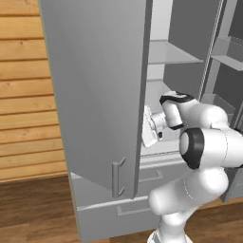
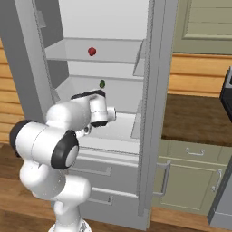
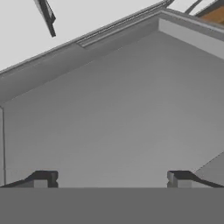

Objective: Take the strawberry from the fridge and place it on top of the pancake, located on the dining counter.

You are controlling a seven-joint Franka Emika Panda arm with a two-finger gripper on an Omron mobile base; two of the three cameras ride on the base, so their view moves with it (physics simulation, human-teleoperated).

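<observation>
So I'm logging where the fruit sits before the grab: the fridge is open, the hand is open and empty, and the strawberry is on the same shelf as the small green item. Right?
Not quite. The strawberry sits on the shelf above the small green item, as the right base view shows. The rest holds: the fridge is open, and the hand is open and empty.
</observation>
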